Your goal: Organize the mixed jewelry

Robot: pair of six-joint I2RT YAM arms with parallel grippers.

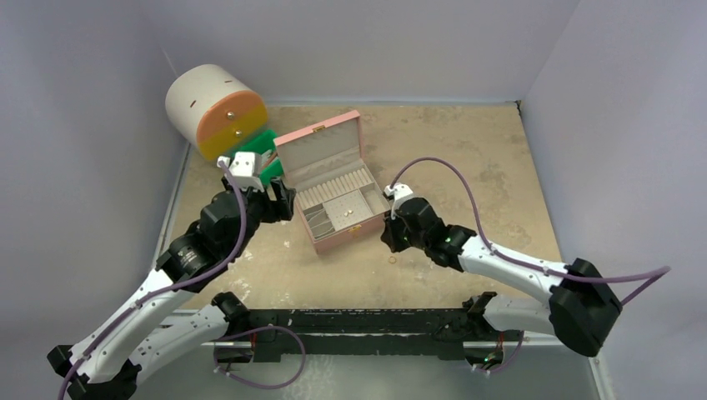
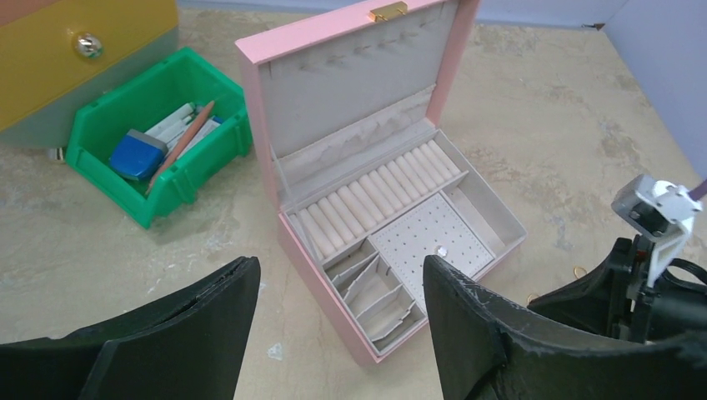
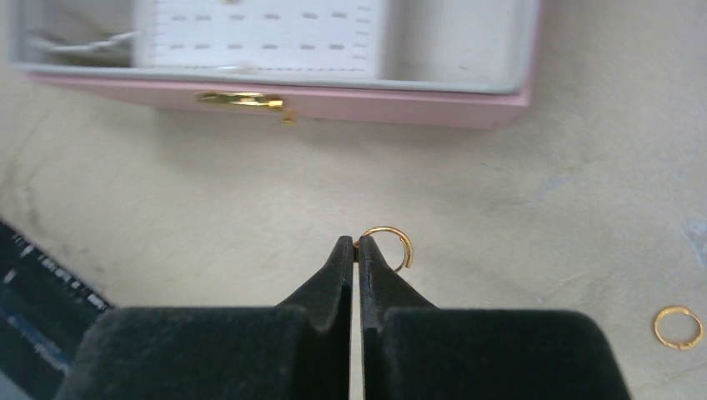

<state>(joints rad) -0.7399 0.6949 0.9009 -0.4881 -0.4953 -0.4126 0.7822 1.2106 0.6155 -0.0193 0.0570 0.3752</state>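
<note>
My right gripper (image 3: pixel 357 242) is shut, pinching a thin gold ring (image 3: pixel 390 245) at its fingertips, just in front of the open pink jewelry box (image 3: pixel 375 104). A second gold ring (image 3: pixel 677 327) lies on the table to its right and shows as a speck in the top view (image 1: pixel 393 260). The box (image 1: pixel 317 143) has ring rolls, small dividers and a perforated pad holding two tiny studs (image 2: pixel 442 250). My left gripper (image 2: pixel 340 265) is open and empty, hovering at the box's left side; the top view (image 1: pixel 279 200) shows it too. The right gripper (image 1: pixel 388 236) is at the box's right front corner.
A green bin (image 2: pixel 158 137) with pens and a blue item sits left of the box. A white, orange and yellow cylindrical drawer unit (image 1: pixel 215 110) stands at the back left. Grey walls enclose the table; a black rail (image 1: pixel 358 321) runs along the near edge.
</note>
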